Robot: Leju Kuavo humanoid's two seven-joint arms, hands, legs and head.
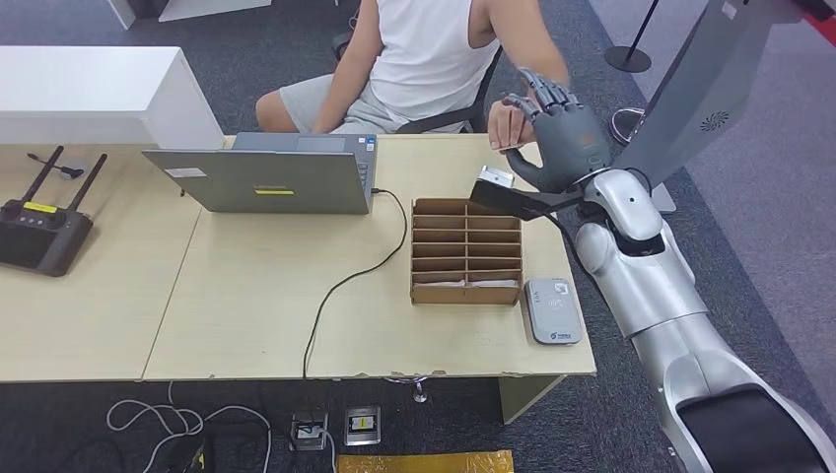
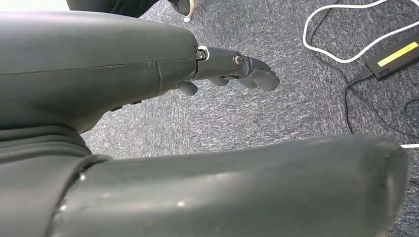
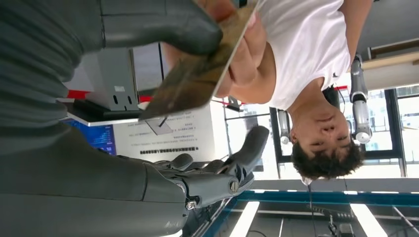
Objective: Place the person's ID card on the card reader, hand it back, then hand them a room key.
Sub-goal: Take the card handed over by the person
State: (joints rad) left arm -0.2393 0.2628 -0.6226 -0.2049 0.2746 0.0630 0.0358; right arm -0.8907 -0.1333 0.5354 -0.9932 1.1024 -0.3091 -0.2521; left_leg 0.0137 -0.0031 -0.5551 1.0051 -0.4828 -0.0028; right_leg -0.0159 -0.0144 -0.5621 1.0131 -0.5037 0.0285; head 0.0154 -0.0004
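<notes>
My right hand (image 1: 564, 140) is raised over the table's far right edge, palm toward a seated person (image 1: 424, 59). Its fingers (image 3: 222, 173) are spread well away from the thumb (image 3: 163, 27). The person's hand (image 1: 506, 123) holds a card (image 3: 197, 74) in the gap between them; the card lies against my thumb but is not pinched. The grey-white card reader (image 1: 553, 310) lies on the table's front right corner. A cardboard slotted box (image 1: 465, 251) stands beside it with white cards in its front row. My left hand (image 2: 123, 64) hangs over the carpet, holding nothing.
A grey laptop (image 1: 266, 177) stands at the far side of the table (image 1: 256, 296), its cable running to the front edge. A black router (image 1: 39, 232) sits at the left. A small white object (image 1: 496, 177) above the box is the camera on my right wrist. Cables (image 2: 346, 49) lie on the floor.
</notes>
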